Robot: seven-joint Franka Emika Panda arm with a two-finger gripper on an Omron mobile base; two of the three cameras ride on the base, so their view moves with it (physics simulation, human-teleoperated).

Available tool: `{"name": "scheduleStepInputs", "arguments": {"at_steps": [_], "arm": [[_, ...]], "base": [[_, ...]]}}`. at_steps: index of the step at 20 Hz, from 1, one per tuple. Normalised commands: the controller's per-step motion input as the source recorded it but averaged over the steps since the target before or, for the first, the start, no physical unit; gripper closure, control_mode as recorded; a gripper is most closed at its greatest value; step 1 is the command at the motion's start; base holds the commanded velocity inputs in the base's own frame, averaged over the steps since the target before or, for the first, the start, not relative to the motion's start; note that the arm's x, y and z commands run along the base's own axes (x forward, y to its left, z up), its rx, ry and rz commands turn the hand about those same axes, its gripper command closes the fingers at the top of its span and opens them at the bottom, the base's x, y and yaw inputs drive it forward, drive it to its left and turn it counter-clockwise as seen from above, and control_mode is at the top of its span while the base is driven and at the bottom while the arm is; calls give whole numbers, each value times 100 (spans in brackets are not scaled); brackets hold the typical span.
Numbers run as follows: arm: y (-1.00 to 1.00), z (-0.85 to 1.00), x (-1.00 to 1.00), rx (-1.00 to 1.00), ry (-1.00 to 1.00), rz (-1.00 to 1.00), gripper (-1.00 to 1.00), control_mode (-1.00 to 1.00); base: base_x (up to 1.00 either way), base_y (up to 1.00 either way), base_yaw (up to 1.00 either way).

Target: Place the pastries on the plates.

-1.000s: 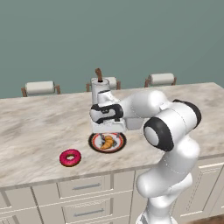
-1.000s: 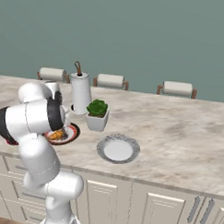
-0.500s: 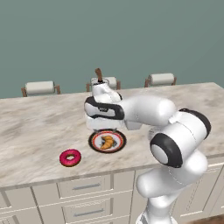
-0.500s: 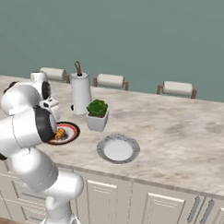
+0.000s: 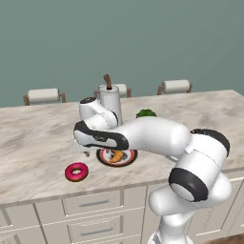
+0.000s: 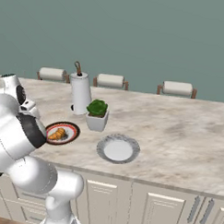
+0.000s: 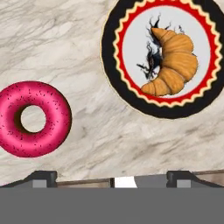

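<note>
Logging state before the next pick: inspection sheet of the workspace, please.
Surface: beige marbled stone counter, white drawers below.
Job's things: golden curved croissant lies on the dark-rimmed, red-edged plate; pink-frosted ring donut lies on the counter beside it, apart; plain white-grey round plate holds nothing.
Clutter: white paper towel roll on a stand; green plant in a white square pot.
Grippers: gripper open above the counter, fingers holding nothing.
Cables: nothing seen.
Surroundings: teal wall, three chair backs behind the counter.
</note>
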Motion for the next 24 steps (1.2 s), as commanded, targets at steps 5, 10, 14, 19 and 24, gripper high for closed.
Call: {"name": "scheduleStepInputs", "arguments": {"at_steps": [5,10,14,19,24], "arm": [[54,-5,10,0,3,5,-100,-100],[43,-35,22,0,9,-5,-100,-100],[24,-37,27,0,12,-12,-100,-100],[14,-29,7,0,-1,-4,-100,-100],[1,-27,8,0,0,-1,-100,-100]], "base": [[0,0,0],[0,0,0],[0,0,0],[0,0,0],[0,0,0]]}}
